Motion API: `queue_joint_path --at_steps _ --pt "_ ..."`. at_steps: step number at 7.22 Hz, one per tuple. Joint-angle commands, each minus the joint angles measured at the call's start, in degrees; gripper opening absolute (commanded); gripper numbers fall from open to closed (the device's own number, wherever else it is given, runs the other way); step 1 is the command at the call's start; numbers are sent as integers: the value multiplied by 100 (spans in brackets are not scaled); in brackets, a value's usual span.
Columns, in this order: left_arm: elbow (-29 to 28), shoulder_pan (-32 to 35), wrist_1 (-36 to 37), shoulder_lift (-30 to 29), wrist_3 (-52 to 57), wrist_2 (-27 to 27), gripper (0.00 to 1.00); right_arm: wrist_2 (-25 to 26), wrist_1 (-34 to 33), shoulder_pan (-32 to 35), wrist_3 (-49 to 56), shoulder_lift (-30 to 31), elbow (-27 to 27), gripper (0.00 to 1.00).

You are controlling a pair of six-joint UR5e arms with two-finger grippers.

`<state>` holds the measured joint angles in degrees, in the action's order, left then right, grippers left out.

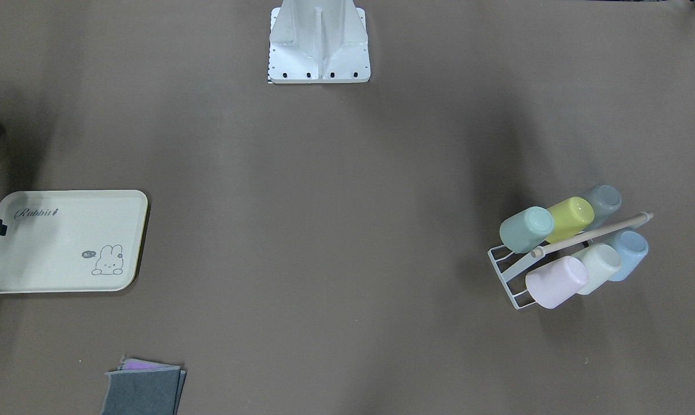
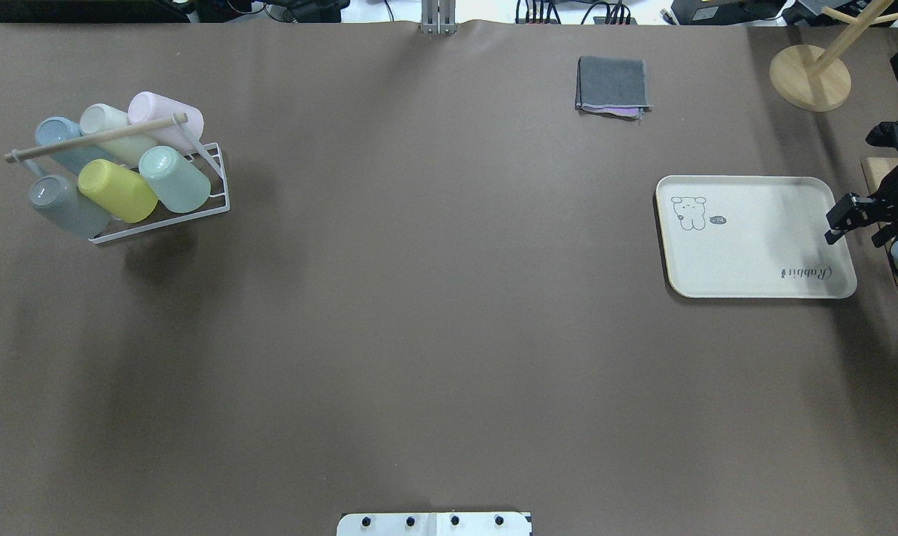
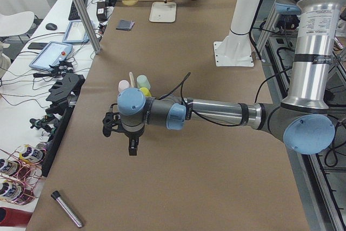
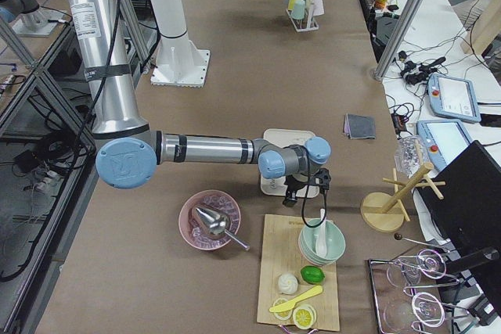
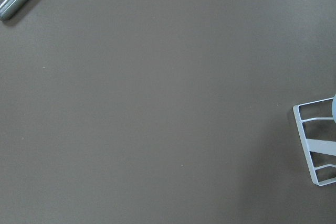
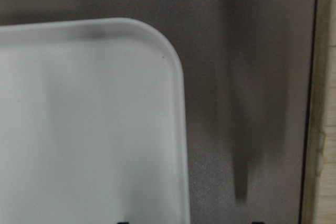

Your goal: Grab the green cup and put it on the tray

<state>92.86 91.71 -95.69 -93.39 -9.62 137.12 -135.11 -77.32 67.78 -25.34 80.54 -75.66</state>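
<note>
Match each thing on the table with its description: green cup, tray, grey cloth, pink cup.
Things:
1. green cup
2. tray
3. grey cloth
4. pink cup

Descriptions:
A. folded, with a purple layer beneath
B. beside the cream cup
C. empty, with a bunny drawing
D. beside the yellow cup

Pairs: 1-D, 2-C, 3-A, 4-B

Robotics lab, teach pendant (image 3: 52, 53), tangled cables (image 4: 415, 66) on side bench (image 3: 30, 28), aluminium frame post (image 3: 80, 9)
</note>
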Motion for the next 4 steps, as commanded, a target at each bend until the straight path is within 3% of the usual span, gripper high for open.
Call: queue_joint_path --at_steps 1,4 --pt "834 -152 7 301 4 -455 99 11 7 -46 29 -3 33 70" --pt "1873 -1256 42 445 -5 -597 99 11 15 -46 56 14 34 56"
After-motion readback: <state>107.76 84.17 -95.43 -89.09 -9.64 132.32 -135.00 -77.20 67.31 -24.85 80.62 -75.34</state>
